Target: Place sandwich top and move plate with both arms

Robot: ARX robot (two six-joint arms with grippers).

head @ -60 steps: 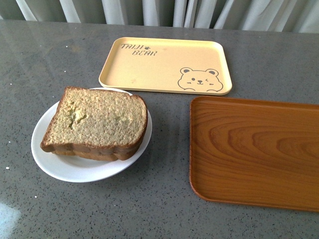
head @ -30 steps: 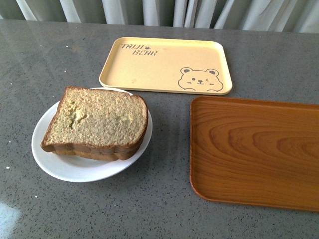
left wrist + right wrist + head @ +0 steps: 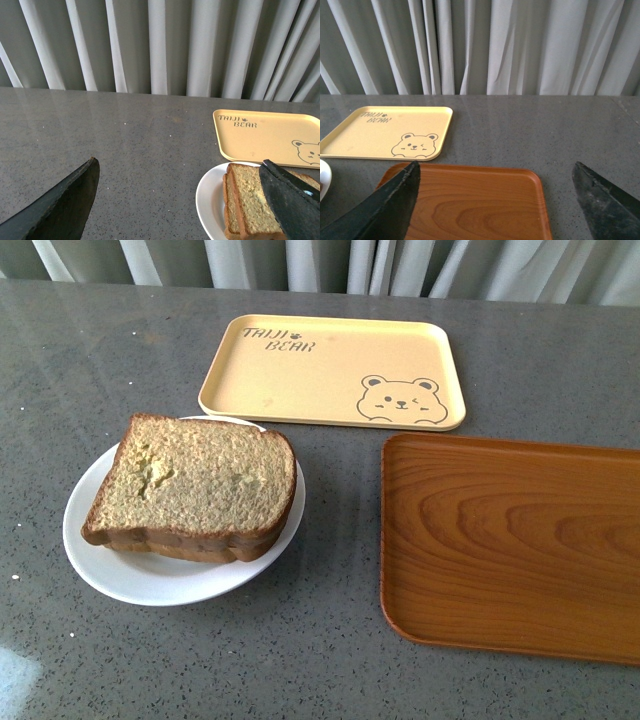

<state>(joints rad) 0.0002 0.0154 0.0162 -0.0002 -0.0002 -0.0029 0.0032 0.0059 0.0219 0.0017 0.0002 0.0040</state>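
Note:
The sandwich top, a thick brown bread slice with darker crust, lies on a second slice on the round white plate at the left of the grey table. It also shows in the left wrist view on the plate. No arm shows in the front view. My left gripper is open and empty, raised above the table beside the plate, one finger overlapping the bread in the picture. My right gripper is open and empty above the wooden tray.
A beige bear-printed tray lies at the back centre. A brown wooden tray lies at the right. Grey curtains hang behind the table's far edge. Bare table shows left of the plate.

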